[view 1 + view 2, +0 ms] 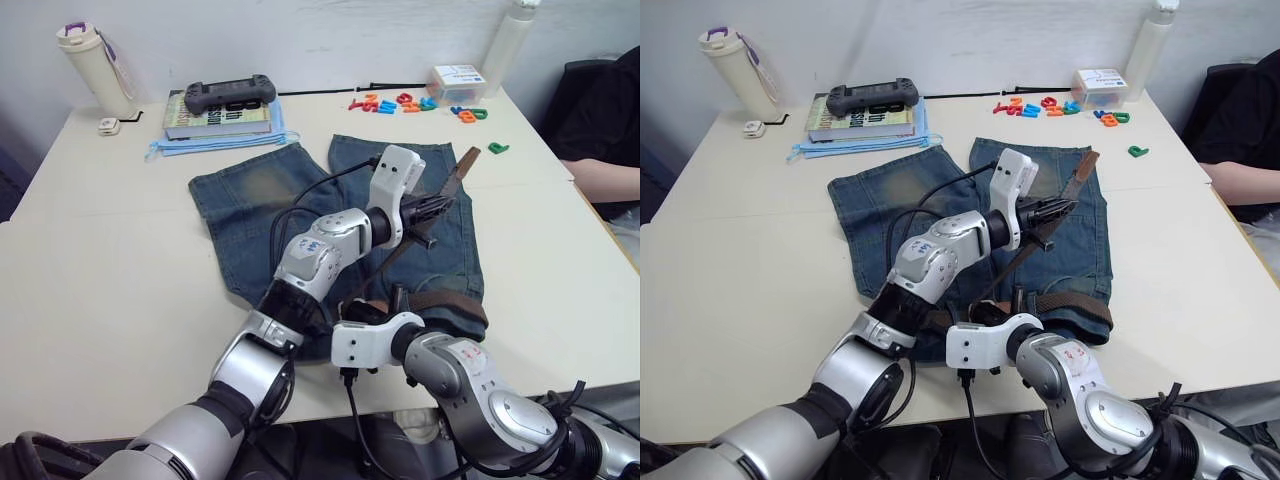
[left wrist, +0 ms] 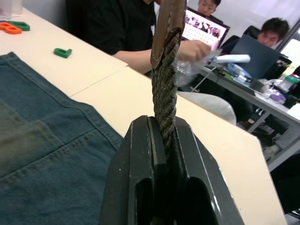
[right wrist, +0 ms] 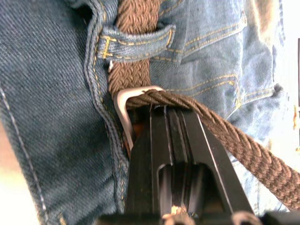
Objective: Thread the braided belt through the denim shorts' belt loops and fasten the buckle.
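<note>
The left gripper (image 1: 437, 207) is clamped on the braided belt (image 2: 164, 93) near its tan tip, holding it up above the denim shorts (image 1: 250, 210) spread on the table (image 1: 100, 260). The right gripper (image 3: 161, 110) sits at the waistband, closed at the silver buckle (image 3: 123, 105) — the belt passes under a belt loop (image 3: 136, 44) just beyond.

buckle (image 3: 125, 108) partly behind right gripper (image 3: 165, 115)

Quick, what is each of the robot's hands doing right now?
Left gripper: shut on the braided belt, near its tip.
Right gripper: shut at the buckle, by a belt loop.
</note>
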You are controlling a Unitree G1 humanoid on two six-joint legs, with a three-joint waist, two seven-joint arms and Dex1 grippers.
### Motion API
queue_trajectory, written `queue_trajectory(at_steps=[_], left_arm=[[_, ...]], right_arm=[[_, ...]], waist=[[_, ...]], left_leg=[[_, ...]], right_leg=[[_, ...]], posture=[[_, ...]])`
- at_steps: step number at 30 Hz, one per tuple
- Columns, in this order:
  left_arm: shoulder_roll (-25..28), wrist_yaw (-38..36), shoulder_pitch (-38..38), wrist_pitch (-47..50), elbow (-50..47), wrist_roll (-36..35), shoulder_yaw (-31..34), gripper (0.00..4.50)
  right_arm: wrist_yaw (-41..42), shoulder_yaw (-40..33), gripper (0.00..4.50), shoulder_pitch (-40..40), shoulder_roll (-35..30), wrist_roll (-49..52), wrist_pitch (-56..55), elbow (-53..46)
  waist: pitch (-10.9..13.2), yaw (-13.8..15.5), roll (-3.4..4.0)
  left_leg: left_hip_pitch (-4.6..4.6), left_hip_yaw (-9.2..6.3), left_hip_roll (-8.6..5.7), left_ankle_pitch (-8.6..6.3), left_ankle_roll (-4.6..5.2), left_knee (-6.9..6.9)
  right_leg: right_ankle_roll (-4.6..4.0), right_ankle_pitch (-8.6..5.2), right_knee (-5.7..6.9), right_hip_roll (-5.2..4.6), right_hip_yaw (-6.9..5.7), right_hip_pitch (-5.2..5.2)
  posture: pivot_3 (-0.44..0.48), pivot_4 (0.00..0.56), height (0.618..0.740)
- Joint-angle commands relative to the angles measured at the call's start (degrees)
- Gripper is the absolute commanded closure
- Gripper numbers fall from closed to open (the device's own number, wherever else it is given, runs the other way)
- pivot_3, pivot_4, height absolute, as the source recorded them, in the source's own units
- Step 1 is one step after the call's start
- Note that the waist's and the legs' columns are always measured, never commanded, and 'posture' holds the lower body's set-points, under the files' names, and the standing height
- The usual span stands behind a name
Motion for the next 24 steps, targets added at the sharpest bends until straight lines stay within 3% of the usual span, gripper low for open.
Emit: queue_trajectory(at_steps=[1, 12, 18, 24], left_arm=[[-4.22, -1.51, -4.88, -4.37, -2.13, -0.28, 1.38, 4.5], [-3.73, -3.08, -4.02, -3.14, -3.46, 0.2, 2.23, 4.5], [1.44, -5.15, 3.93, 4.0, -16.36, -0.63, 1.72, 4.5], [9.53, -6.64, 15.89, 13.54, -35.44, -2.86, 2.05, 4.5]], right_arm=[[10.33, 6.47, 4.45, 4.83, 1.3, 3.39, -3.43, 4.59], [15.42, 2.58, 4.45, 8.58, 4.47, -0.32, -6.7, 6.04], [14.55, -2.96, 4.45, 9.86, 6.33, -2.3, -6.63, 6.5], [12.83, -10.16, 4.45, 10.41, 7.49, -3.09, -6.67, 6.48]], waist=[[-0.01, -0.02, 0.0], [-0.08, 0.04, -0.01], [-0.11, -0.13, 0.02], [-0.16, -0.23, 0.08]], left_leg=[[0.0, 0.0, 0.0, 0.0, 0.0, 0.0], [0.02, -0.02, -0.01, 0.0, 0.0, 0.01], [0.03, -0.02, 0.01, 0.0, 0.0, -0.01], [0.06, -0.01, 0.02, -0.01, 0.0, -0.03]], right_leg=[[0.0, 0.0, 0.0, 0.0, 0.0, 0.0], [0.0, 0.0, 0.01, 0.0, 0.0, 0.03], [0.0, 0.0, 0.04, 0.01, 0.02, 0.01], [-0.02, -0.01, 0.08, 0.01, 0.08, -0.01]], posture=[[0.0, 0.15, 0.707], [0.0, 0.15, 0.707], [0.0, 0.15, 0.707], [0.0, 0.15, 0.707]])
